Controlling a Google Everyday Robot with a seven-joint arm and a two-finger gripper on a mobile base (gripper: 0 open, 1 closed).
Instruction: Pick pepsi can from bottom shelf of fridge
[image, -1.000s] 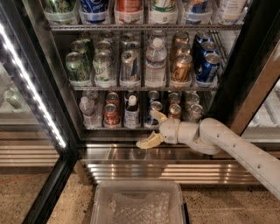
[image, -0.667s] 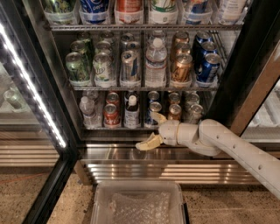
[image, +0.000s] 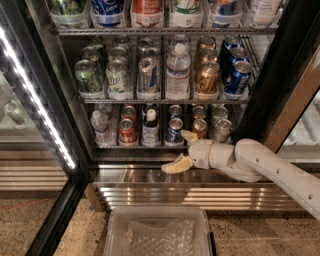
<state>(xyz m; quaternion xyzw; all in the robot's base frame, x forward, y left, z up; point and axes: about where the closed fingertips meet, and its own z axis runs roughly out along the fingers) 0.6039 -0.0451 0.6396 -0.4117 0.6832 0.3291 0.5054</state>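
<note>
My claw (image: 180, 151) is spread wide; the pepsi can (image: 174, 131) sits just up-left of it, at the front of the bottom shelf (image: 112, 146). Risk: my top finger bumps the copper can (image: 200, 128) up-right of it, or tips the pepsi b/c I'm coming in low.

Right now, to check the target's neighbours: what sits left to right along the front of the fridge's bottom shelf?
Water bottle, red can, white-capped dark bottle, pepsi can, copper can, silver can. Open pincer: just below the pepsi can.

Shiny metal pepsi can (image: 174, 131); steel-wire bottom shelf (image: 135, 146); smooth matt off-white plastic end effector (image: 181, 150), lower centre of frame.
</note>
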